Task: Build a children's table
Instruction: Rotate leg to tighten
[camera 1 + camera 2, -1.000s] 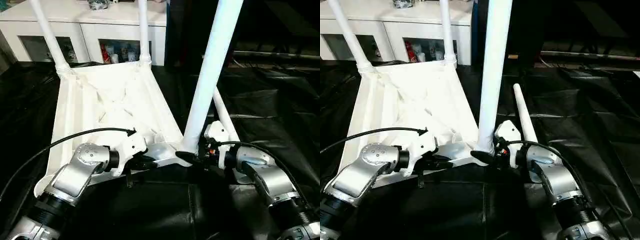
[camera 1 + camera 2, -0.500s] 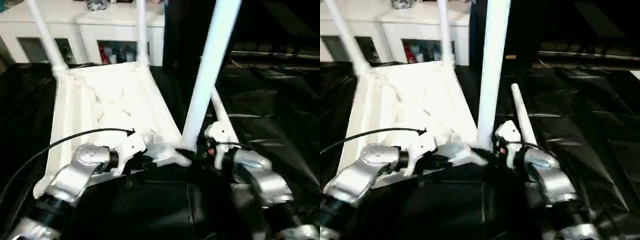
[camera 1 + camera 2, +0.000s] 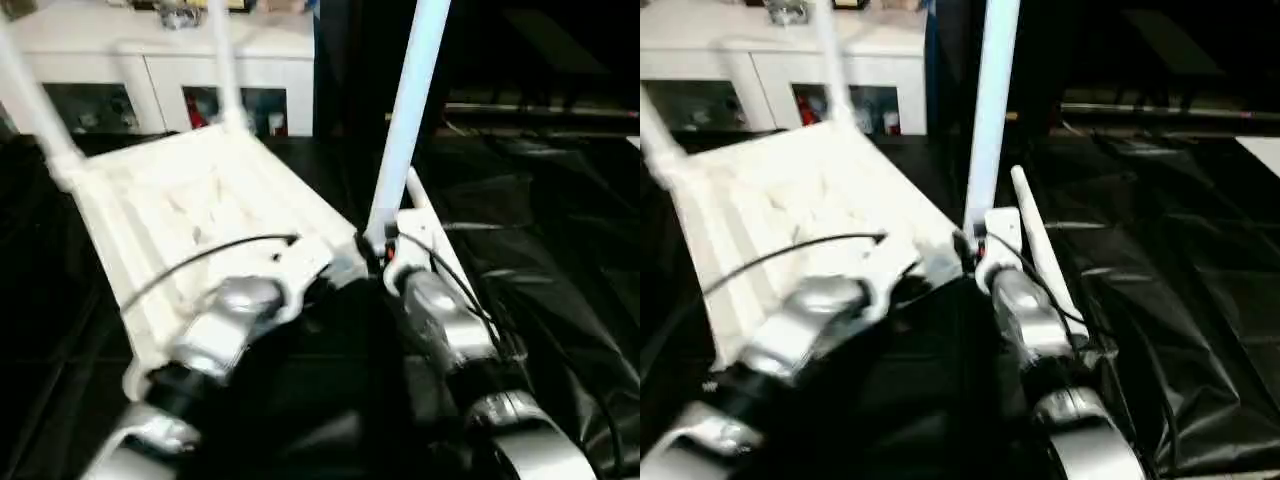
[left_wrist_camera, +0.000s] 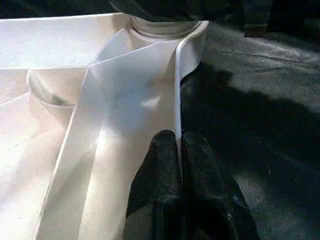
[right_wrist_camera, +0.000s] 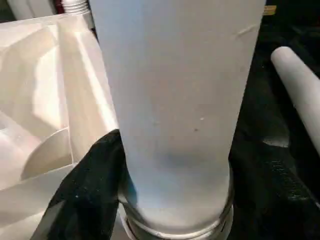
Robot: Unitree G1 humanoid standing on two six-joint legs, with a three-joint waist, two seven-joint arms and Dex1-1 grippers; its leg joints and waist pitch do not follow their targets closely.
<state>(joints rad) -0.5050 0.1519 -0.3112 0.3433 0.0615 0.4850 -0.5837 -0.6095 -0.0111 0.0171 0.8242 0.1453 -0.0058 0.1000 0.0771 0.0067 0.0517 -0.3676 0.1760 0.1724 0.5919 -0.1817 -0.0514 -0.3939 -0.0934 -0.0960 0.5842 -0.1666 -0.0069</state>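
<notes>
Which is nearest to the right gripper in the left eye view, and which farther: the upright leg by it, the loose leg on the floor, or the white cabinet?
1. The upright leg, right at the right gripper, which is closed around its base.
2. The loose leg, lying just beyond on the black sheet.
3. The white cabinet, far back, behind the tabletop.
</notes>
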